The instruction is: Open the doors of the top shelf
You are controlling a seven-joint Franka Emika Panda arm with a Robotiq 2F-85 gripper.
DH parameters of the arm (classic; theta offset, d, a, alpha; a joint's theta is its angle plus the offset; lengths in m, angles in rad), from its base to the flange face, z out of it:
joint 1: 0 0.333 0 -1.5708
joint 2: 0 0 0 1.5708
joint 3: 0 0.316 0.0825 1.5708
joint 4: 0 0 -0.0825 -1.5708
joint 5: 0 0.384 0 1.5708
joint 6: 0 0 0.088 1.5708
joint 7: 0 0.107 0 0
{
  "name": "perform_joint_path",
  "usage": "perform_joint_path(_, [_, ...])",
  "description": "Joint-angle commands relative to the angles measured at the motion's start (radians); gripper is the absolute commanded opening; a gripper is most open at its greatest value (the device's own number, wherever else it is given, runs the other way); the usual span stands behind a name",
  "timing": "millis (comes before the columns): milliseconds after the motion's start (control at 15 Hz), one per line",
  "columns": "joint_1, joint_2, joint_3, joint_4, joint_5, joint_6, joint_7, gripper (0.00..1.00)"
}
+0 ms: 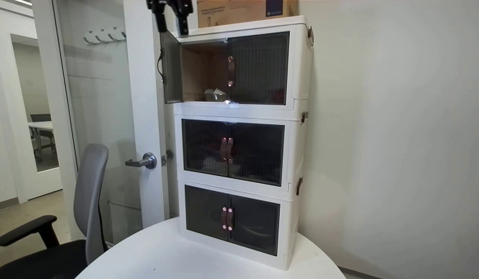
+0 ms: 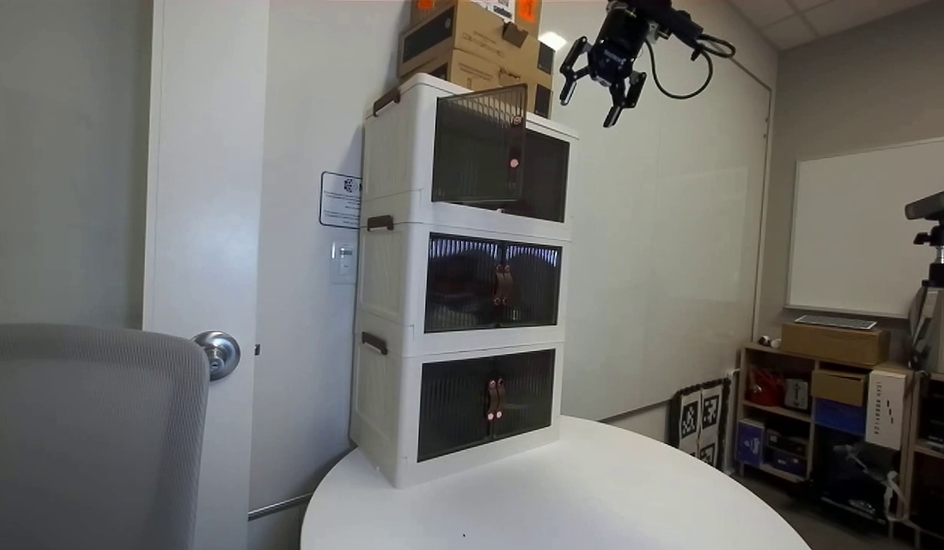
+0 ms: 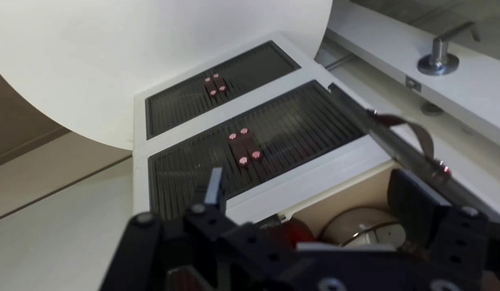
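Round white worktop (image 1: pixel 146 259); white-framed three-tier cabinet (image 1: pixel 295 151) stood near its far edge, dark-fronted top shelf (image 1: pixel 299 69) uppermost. One smoked translucent door (image 1: pixel 173 71) stood swung out; its twin (image 1: pixel 262 69) looked closed. Black two-fingered tool (image 2: pixel 589 112) hung high in front, spread apart, holding nothing. Judged risk: a low reach for the twin's reddish-brown handle (image 1: pixel 231 71) could catch the swung-out door, pushing it back.

White frames the top shelf (image 1: pixel 299 69), tan-brown within; its doors (image 1: pixel 262 69) are smoky near-black with fine vertical stripes, their handles (image 1: pixel 231 71) reddish brown dotted with pink studs (image 1: pixel 230 59). The lower doors (image 1: pixel 259 153) match. The desk (image 1: pixel 146 255) is white, the pincer (image 2: pixel 589 111) black, the chair (image 1: pixel 90 186) grey-backed with a black seat (image 1: pixel 49 257), the boxes (image 2: pixel 480 34) cardboard brown with orange stickers (image 2: pixel 527 9).
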Motion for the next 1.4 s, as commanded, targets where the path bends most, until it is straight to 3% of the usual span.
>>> perform_joint_path(0, [-0.049,0.084,-0.04,0.063,0.124,0.022,-0.027,1.0])
perform_joint_path(200, [-0.032,0.201,-0.076,0.167,0.103,-0.044,0.019,1.0])
perform_joint_path(267, [-0.047,0.105,-0.064,0.049,0.105,0.005,-0.014,1.0])
perform_joint_path(533, [-0.041,0.191,-0.066,0.114,0.105,-0.001,-0.002,1.0])
perform_joint_path(1333, [-0.04,0.191,-0.067,0.137,0.105,-0.019,0.0,1.0])
